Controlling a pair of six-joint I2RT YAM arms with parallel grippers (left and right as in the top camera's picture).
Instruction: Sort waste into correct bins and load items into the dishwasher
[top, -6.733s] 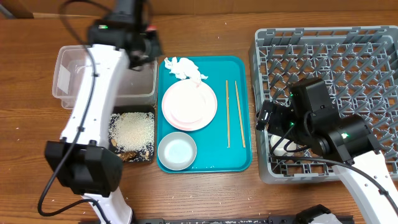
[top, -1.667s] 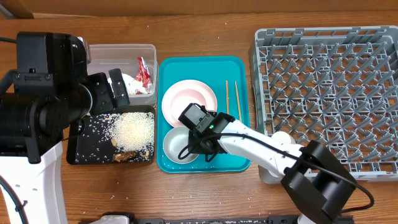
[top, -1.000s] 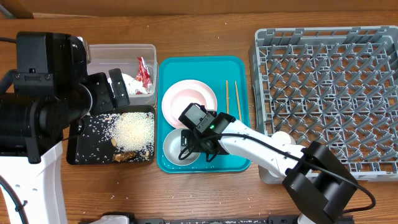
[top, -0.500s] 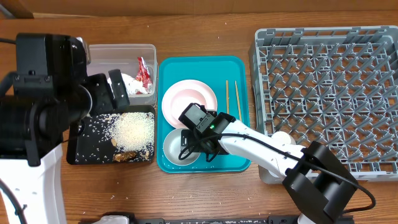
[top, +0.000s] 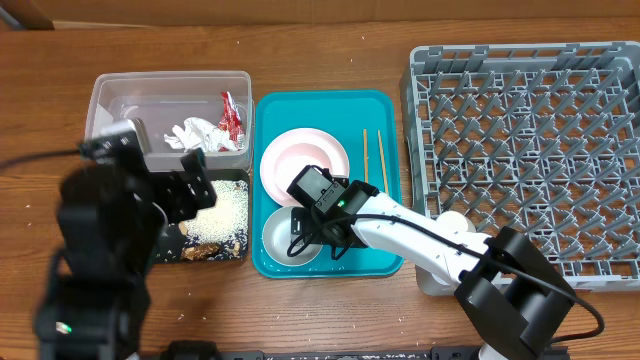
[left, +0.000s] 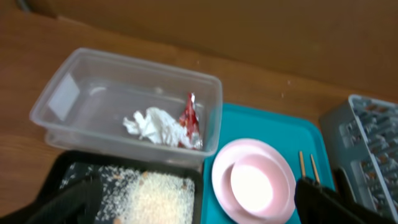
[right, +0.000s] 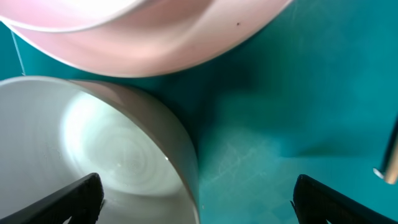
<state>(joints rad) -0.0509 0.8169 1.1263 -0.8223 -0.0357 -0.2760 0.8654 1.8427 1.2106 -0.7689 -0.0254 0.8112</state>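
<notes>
Pale bowl (right: 118, 155) has its rim between the wide-apart right pincer (right: 196, 198) tips.

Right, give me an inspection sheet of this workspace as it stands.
Surface: wooden table.
Job's things: napkin and red wrapper in clear tub; rice in black tray; plate, bowl, chopsticks on teal tray; cup in grey rack corner.
Clutter: nothing seen beyond the teal tray.
Grippers: left gripper open by black tray, empty; right gripper open, straddling bowl's rim.
Cables: black cable along right arm.
Surroundings: brown backdrop behind table.
</notes>
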